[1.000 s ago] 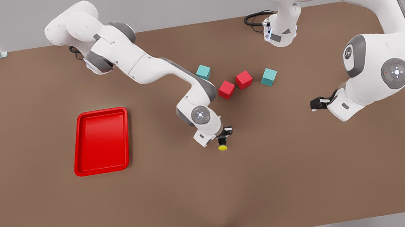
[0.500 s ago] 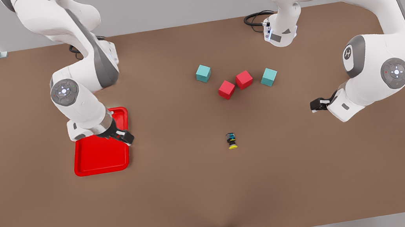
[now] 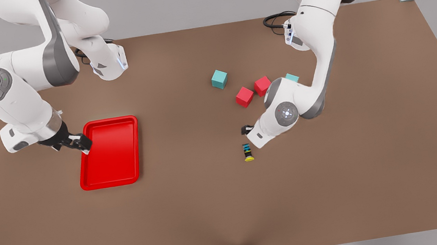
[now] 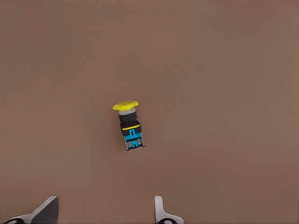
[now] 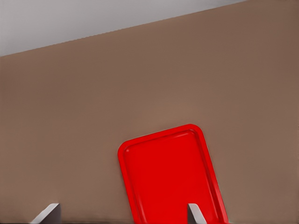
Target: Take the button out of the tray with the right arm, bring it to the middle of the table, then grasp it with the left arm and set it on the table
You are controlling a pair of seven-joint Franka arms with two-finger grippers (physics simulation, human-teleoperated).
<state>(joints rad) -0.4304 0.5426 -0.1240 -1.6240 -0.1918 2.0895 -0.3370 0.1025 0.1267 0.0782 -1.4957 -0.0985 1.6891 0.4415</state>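
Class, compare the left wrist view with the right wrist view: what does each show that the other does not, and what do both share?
Left wrist view alone: the button, lying on its side, with the left tool open beside it.
Right wrist view alone: the red tray, the grey wall beyond the table edge, and the right tool open near the tray.
Both: the brown table.

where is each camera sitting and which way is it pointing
Front view: high off the arms, looking down at the table, both arms, the tray, cubes.
Left wrist view: on the left gripper, facing down at the button; open fingertips show.
Right wrist view: on the right gripper, facing the tray and table edge; open fingertips show.
Shared: the front view also shows the button.
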